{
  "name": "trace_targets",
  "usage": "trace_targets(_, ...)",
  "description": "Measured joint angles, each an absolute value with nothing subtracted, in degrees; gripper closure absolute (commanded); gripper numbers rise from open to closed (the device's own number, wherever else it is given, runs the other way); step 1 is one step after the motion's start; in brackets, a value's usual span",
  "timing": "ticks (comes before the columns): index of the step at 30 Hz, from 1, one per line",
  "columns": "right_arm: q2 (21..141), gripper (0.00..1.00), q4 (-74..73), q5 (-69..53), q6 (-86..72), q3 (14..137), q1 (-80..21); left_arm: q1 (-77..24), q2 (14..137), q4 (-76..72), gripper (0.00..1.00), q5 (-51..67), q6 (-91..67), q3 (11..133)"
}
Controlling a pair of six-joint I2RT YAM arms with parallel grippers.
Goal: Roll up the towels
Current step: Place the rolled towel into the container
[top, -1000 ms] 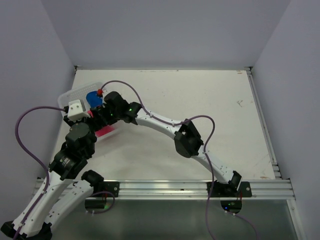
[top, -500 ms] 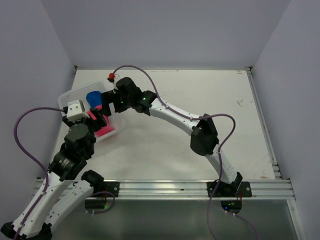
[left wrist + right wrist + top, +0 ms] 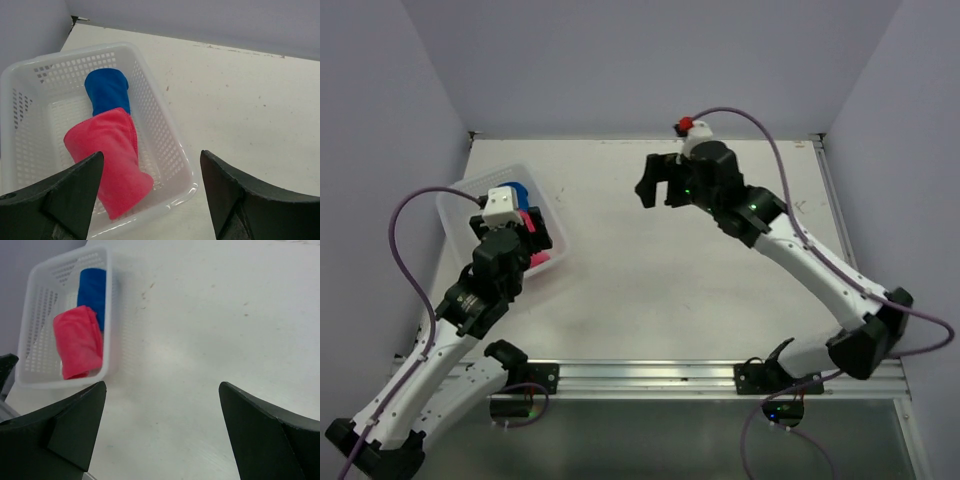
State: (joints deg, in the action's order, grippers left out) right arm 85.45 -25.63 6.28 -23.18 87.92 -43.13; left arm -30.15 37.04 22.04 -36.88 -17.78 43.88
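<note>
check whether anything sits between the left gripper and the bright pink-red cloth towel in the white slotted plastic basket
Nothing visible does. The open left gripper hangs above the white slotted plastic basket; the pink-red cloth towel lies uncovered inside, its far end touching the royal blue cloth towel.

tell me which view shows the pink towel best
Left wrist: the pink towel lies rolled in the basket, close and unblocked, overlapping the blue towel. Right wrist shows it whole but smaller. Top external shows only slivers, mostly hidden behind the left arm.
</note>
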Motion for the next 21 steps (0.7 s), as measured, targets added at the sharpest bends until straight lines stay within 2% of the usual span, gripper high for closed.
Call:
trace_targets(4, 68.25, 0.01, -27.33, 9.39, -21.54, 75.9, -33.98, -30.15, 42.26, 22.0, 0.18, -34.59, -17.8, 46.02)
trace_targets(9, 55.09, 0.01, -29.76, 12.49, -18.87, 67.46, -23.44, -30.13, 48.42, 21.63, 0.18, -33.36, -17.8, 47.66)
trace_targets(14, 51.29, 0.01, -29.85, 14.22, -18.37, 59.77, -22.0, -30.13, 50.22, 21.1, 0.17, -33.15, -17.8, 47.44)
trace_targets(21, 53.3, 0.01, -29.95, 13.8, -18.92, 52.75, -22.0, -30.13, 49.17, 20.49, 0.16, -34.39, -17.37, 46.96)
